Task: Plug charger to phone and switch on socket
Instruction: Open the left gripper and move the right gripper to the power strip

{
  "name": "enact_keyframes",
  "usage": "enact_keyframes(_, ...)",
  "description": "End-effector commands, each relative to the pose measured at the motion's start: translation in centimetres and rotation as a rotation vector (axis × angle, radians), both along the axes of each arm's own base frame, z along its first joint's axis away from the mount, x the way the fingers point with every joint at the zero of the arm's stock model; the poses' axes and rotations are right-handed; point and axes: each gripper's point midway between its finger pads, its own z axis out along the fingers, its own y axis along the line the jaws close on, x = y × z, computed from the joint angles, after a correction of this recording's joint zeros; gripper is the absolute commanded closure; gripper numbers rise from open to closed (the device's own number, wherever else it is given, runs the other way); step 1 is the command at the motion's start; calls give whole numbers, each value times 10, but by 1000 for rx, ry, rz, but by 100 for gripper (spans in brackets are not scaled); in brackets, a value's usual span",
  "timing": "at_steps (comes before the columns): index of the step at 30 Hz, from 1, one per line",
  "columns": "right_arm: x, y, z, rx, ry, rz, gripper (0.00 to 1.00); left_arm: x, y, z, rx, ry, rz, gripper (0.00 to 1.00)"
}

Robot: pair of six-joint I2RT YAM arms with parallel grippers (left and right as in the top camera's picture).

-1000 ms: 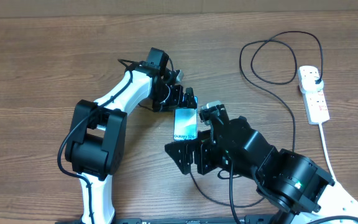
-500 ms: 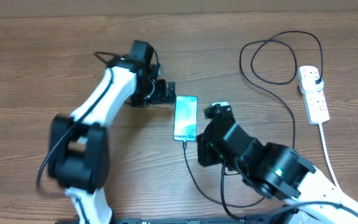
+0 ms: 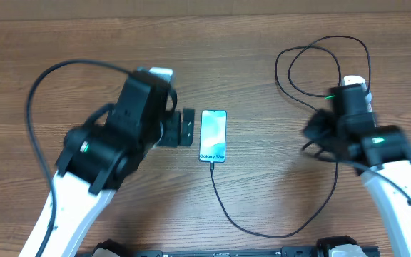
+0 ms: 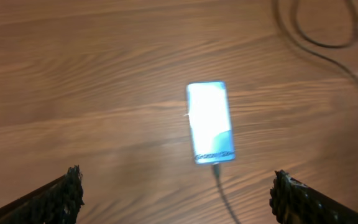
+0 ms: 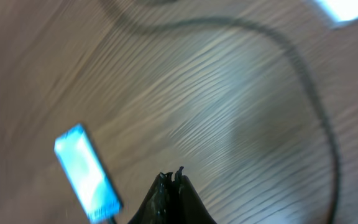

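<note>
Brown wood-grain table (image 3: 48, 43) fills every view. Near its middle the phone (image 3: 212, 135) lies flat, screen lit pale blue. The charger (image 3: 212, 177) is plugged into the phone's near end, and its thin black cable curves toward the table's front edge, swings right, climbs past the right arm and loops at the far side before reaching the socket (image 3: 348, 80). Only the far end of that white strip shows, with the right arm covering most of it. The left gripper (image 3: 184, 127) hangs just left of the phone, not touching it. From its wrist camera the two fingers (image 4: 61, 193) stand spread wide at the bottom corners, with the phone ahead and between them. The right gripper (image 5: 171, 177) is over by the socket, well away from the phone. Its wrist view is blurred, but the fingertips look pressed together, holding nothing.
</note>
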Motion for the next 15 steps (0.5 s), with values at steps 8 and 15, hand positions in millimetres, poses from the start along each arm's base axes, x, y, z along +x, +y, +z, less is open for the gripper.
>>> enact_keyframes(8, 21, -106, -3, 105, 42, -304, 96, -43, 54, 46, -13, -171, 247, 0)
enact_keyframes(15, 65, -141, -24, 124, 171, -308, 96, -74, 80, 45, 29, -157, 258, 0)
